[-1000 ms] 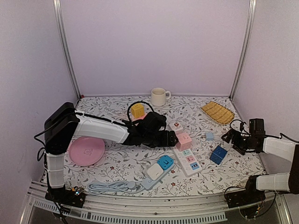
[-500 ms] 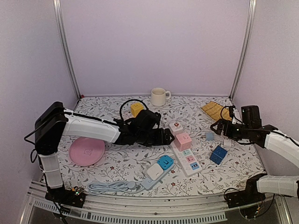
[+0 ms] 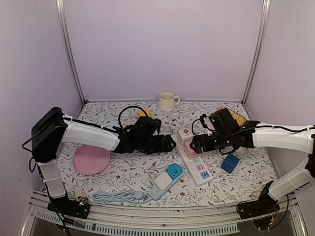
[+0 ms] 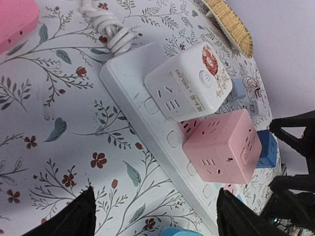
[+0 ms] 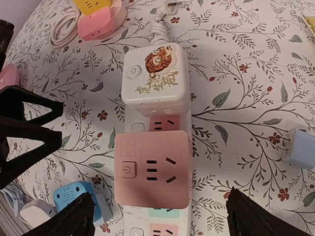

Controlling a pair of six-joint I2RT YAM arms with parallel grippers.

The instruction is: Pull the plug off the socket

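A white power strip [image 3: 199, 169] lies mid-table, also in the left wrist view [image 4: 147, 123]. A white cube plug with a tiger print [image 5: 156, 81] sits in its far end, and a pink cube plug [image 5: 153, 169] in the next slot but one. Both also show in the left wrist view, the white cube [image 4: 189, 81] and the pink cube [image 4: 221, 147]. My right gripper [image 5: 162, 221] is open, hovering over the pink cube with a finger on either side of it, apart from it. My left gripper [image 4: 157, 221] is open and empty, just left of the strip [image 3: 170, 142].
A second strip with a blue cube plug [image 3: 173, 171] lies near the front. A dark blue cube [image 3: 230, 162], a small adapter [image 5: 301, 147], a pink plate [image 3: 91, 159], a mug [image 3: 167, 102], a yellow cube [image 3: 143, 112] and a bamboo mat [image 3: 236, 115] stand around.
My right arm has swung in from the far right to above the pink cube. My left gripper has drawn back slightly to the left.
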